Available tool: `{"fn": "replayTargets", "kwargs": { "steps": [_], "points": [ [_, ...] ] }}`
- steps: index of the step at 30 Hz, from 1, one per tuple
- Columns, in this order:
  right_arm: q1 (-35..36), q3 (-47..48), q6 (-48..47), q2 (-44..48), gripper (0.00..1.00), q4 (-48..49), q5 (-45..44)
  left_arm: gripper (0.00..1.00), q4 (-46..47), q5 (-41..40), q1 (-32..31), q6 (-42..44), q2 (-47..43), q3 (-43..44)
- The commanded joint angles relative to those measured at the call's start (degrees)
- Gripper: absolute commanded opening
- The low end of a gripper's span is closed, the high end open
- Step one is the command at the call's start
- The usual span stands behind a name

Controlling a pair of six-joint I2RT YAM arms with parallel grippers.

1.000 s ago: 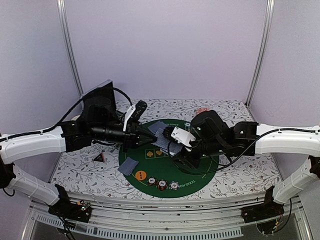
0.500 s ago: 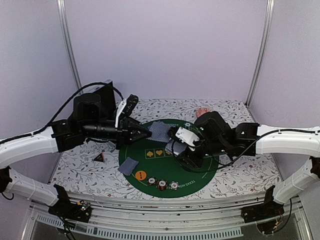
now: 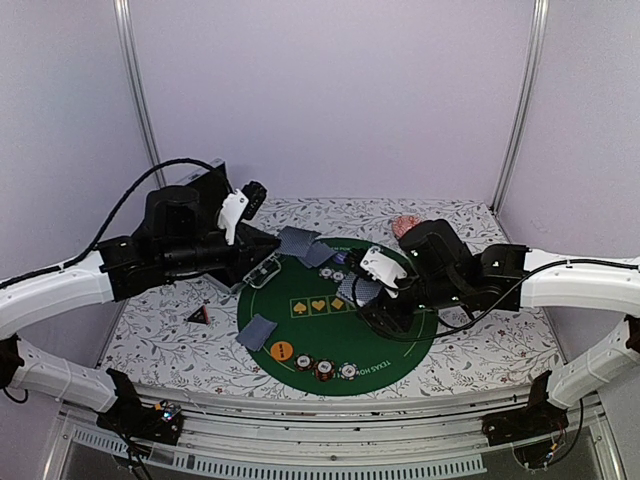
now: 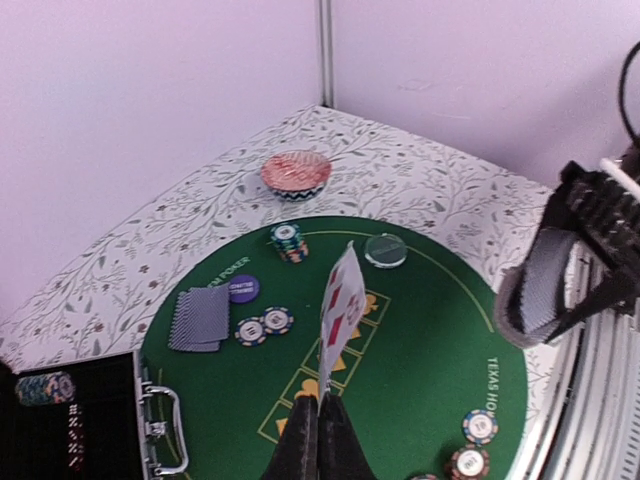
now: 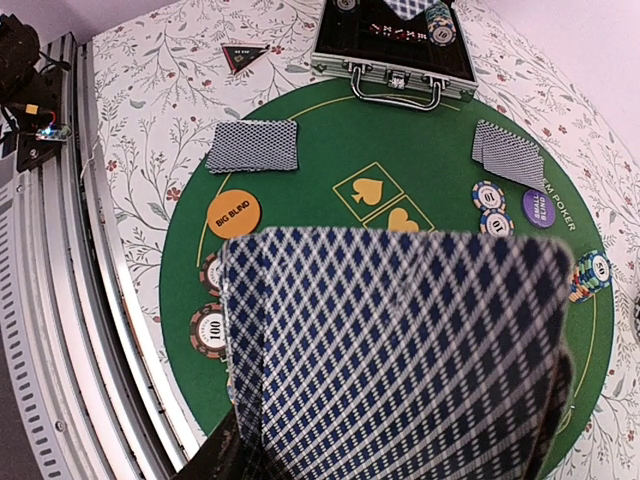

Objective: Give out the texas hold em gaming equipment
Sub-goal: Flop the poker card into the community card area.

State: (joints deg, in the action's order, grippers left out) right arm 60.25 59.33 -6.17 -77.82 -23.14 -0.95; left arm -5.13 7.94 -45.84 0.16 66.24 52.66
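Green mat, mid-deal: pinching one card in tightly closed left gripper, gripping deck in right gripper. Next: lower card flat at a seat lacking cards, release.

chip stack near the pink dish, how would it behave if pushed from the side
The chip stack is several loose discs that sit slightly staggered, so a high push would probably shear it apart rather than move it whole. On the green mat it likely drags more than slides. A fallen chip could roll on its round edge.
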Motion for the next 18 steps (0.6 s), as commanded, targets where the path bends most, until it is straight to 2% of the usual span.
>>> {"fn": "replayTargets", "kwargs": {
  "steps": [1,7,11,15,18],
  "points": [
    [-0.44,-0.81,0.47,2.06,0.44,0.81,0.73,0.0,1.75,-11.65,1.62,5.89,1.69,-0.8],
    [-0.53,-0.26,-0.4,1.64,0.44,0.81,1.29,0.0,11.72,-22.81,1.05,19.17,9.97,-4.94],
    [-0.52,-0.17,-0.59,2.11,0.44,0.81,1.56,0.0,26.5,-28.99,1.02,34.67,15.94,-11.5],
    [-0.57,-0.5,-0.53,2.86,0.44,0.32,1.52,0.0,29.6,-30.42,2.28,40.09,23.62,-12.63],
    [-0.57,-0.49,-0.34,3.28,0.44,-0.01,1.65,0.0,35.16,-27.62,2.8,42.61,26.67,-15.59]
  ]
}}
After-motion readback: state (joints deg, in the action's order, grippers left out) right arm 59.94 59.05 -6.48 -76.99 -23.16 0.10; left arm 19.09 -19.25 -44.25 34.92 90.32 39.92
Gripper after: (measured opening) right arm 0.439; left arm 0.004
